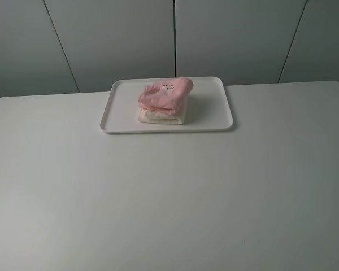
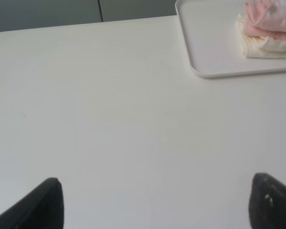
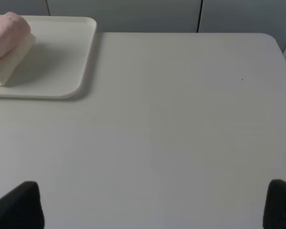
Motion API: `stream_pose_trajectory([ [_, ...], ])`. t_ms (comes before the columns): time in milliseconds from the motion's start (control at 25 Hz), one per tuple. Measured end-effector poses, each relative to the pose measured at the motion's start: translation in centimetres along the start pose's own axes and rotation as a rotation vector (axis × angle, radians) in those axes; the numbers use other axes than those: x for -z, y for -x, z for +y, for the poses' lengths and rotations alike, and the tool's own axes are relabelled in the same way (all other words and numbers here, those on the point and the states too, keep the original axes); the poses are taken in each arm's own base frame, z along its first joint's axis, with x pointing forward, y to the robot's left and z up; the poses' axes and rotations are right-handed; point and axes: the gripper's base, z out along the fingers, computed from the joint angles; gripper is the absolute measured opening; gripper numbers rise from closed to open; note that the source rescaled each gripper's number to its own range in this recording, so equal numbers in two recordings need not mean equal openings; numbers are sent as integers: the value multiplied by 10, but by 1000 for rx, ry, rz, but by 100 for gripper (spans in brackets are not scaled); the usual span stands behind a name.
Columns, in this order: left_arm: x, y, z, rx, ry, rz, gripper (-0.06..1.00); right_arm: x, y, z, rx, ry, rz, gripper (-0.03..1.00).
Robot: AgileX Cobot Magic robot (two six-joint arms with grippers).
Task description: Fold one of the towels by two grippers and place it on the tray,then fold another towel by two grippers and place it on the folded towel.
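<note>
Pink towel [image 1: 165, 93]: soft terry cloth, matt, fuzzy nap. Cream-white towel [image 1: 163, 116]: same terry cloth, matt. Tray [image 1: 217, 113]: smooth white plastic, slight sheen at the rim. Table [image 1: 169, 197]: smooth, matt white surface. Left gripper fingers [image 2: 43, 205]: black, matt, plastic-looking.

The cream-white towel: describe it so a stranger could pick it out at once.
Start at the white table and find the white tray at its far side. A stack of two folded towels sits on it, and the cream-white towel is the bottom one. It lies under the pink towel, showing only as a pale edge.
</note>
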Motion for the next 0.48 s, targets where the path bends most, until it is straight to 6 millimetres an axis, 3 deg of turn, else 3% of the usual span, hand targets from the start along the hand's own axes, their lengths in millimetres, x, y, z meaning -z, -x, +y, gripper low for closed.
stream_pose_trajectory([
  [480, 0, 0, 1, -4, 7, 1, 100, 0, 0, 2, 6, 41, 0, 100],
])
